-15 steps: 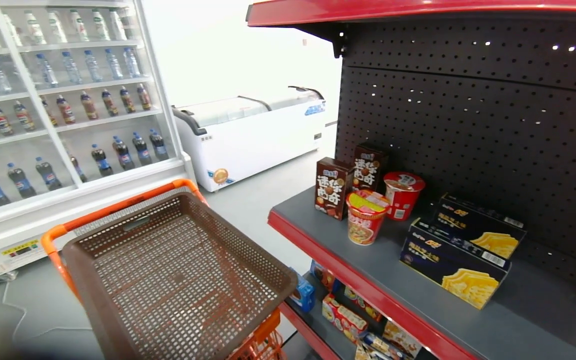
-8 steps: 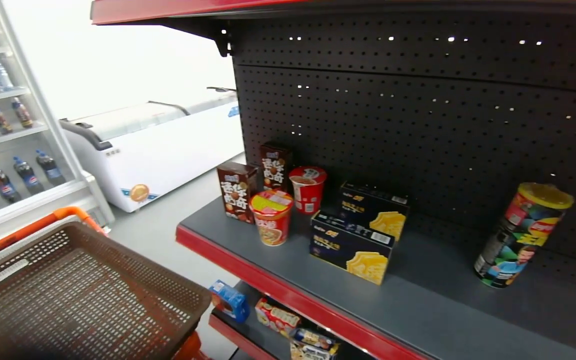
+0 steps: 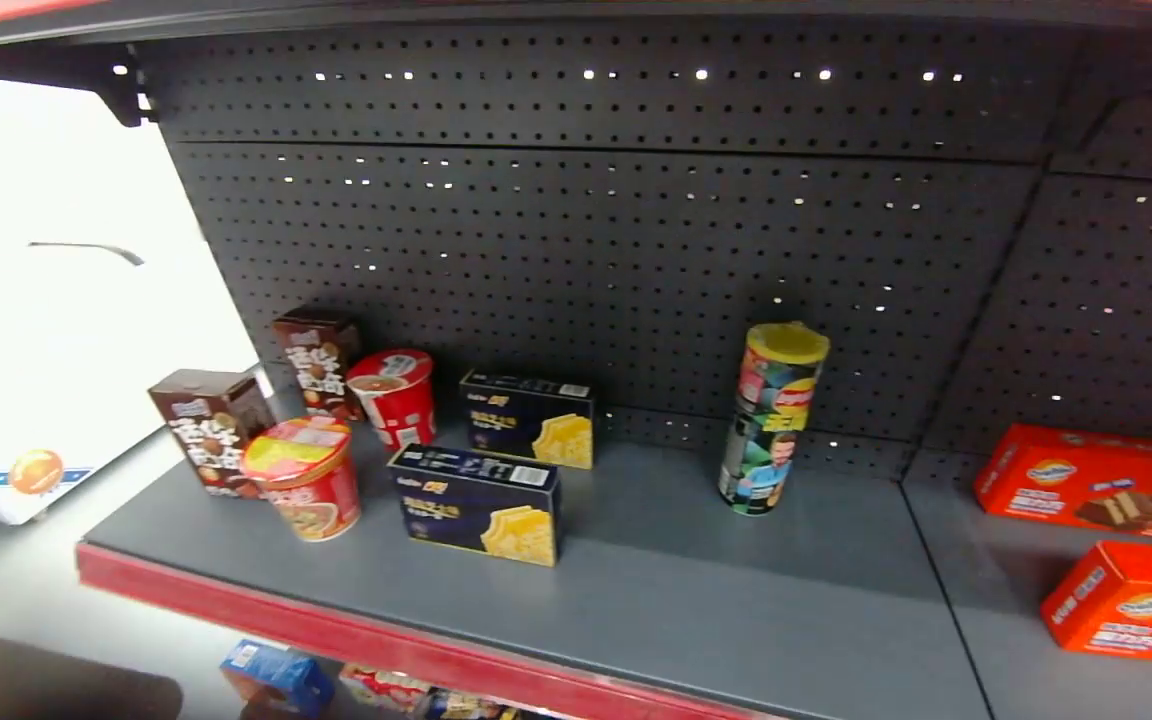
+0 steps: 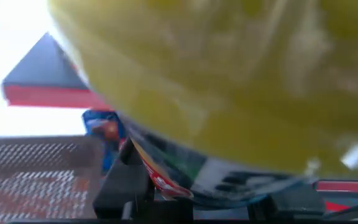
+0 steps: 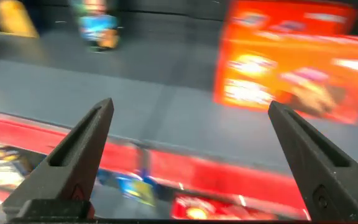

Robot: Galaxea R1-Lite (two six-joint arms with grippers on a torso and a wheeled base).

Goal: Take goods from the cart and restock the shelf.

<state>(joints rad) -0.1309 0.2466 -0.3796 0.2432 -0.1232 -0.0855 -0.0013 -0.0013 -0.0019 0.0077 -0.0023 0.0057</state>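
Yellow-lidded can sits gripped between the left fingers.

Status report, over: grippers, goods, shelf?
Left gripper shut on chip can. Right gripper open, facing shelf. Bare shelf space beside standing can.

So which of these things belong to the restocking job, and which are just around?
Job: yellow-lidded can held in left gripper; right gripper, open; grey shelf; cart basket.
Around: stock already shelved: brown boxes, noodle cups, dark blue boxes, upright can, orange boxes; white freezer beyond the shelf end.
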